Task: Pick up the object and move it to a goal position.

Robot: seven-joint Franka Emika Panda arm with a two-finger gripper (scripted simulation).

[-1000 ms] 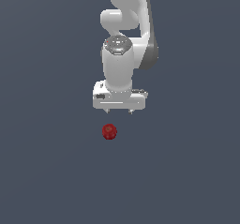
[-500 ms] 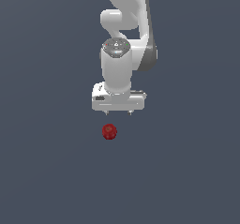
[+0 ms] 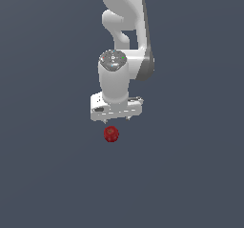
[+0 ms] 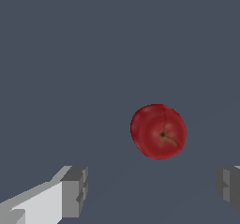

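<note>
One dark red fruit (image 3: 111, 134) with a smooth skin lies alone on the plain grey desk (image 3: 43, 174), nearest in the exterior view. Just behind and above the fruit hangs the gripper (image 3: 116, 119), pointing straight down, not touching it. Its jaws stand wide apart, far wider than the fruit; in the wrist view the fruit (image 4: 158, 131) shows between the two grey fingertips (image 4: 75, 191). Beyond, the single white arm (image 3: 125, 26) rises upright.
</note>
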